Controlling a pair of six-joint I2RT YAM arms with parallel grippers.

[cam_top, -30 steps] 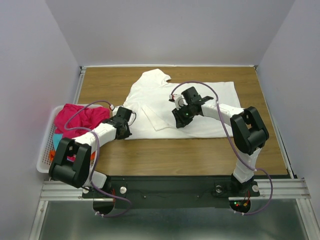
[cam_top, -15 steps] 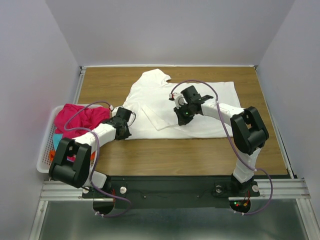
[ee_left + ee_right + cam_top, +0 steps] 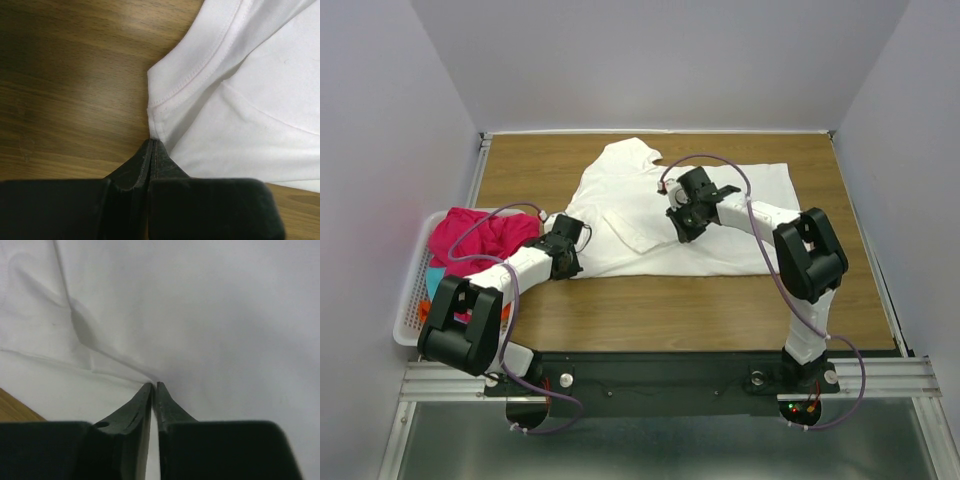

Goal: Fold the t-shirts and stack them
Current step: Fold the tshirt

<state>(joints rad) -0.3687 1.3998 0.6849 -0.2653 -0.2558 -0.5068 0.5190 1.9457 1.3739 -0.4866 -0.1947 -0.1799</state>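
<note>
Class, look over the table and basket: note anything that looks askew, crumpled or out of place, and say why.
The white t-shirt lies half-folded and crooked on the table, one part poking out toward the far edge. The pink shirt is a crumpled heap bulging over the basket at left.

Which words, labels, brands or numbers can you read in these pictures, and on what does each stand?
None can be read. The white t-shirt, the pink t-shirt, the basket and the table show no writing, label or number in any view.
</note>
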